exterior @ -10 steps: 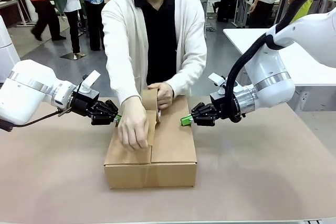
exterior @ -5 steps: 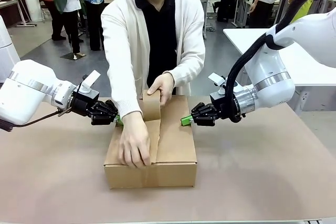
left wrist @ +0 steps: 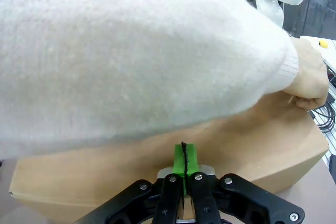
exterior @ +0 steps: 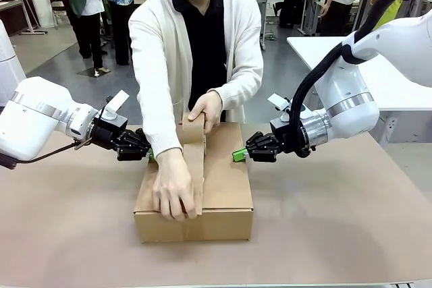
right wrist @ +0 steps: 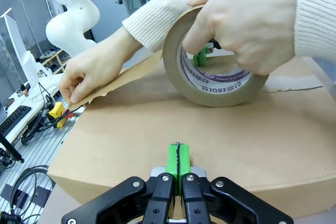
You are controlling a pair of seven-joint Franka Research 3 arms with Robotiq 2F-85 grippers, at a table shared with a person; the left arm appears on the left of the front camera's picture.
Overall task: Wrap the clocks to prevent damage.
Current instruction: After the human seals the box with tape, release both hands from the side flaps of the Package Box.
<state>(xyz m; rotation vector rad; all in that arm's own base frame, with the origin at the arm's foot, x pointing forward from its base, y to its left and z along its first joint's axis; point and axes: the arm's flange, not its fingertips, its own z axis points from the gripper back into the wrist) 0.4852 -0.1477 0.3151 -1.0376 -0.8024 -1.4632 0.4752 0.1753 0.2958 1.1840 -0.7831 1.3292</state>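
Betw. left gripper (exterior: pixel 150 154) & right gripper (exterior: pixel 236 155), both pinched closed & empty, sits cardboard box (exterior: pixel 226 173); long axis runs near-to-far tabletop (exterior: pixel 337 220) edge.

Glossy white arms (exterior: pixel 34 123), silver wrist rings (exterior: pixel 349 103) — left tool (exterior: pixel 150 155) and right tool (exterior: pixel 236 155) black, green-padded, screw-studded.

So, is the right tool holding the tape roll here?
No, a person's hand grips the tape roll above the cardboard box, while the right tool sits shut and empty beside the box.
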